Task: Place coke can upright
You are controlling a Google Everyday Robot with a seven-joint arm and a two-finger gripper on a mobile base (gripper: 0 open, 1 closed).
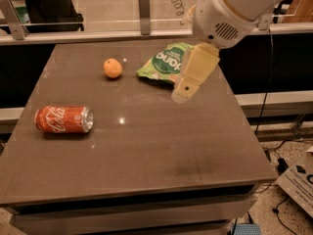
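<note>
Camera view, your stock: coke can (63, 119), lying on its side, left of frame on bench (161, 151). Tool (182, 93), upper centre-right, above bench, well apart from can; fully open. Step, seemingly: approach. Next: bring tool left and down.

White Coca-Cola script runs along the red coke can (63, 119), which lies on its side at the left of the tabletop (161, 151). The green bag (164, 62) bears large white lettering, inverted and not reliably legible. The gripper (185, 89) hangs over the tabletop, just beside that bag.
</note>
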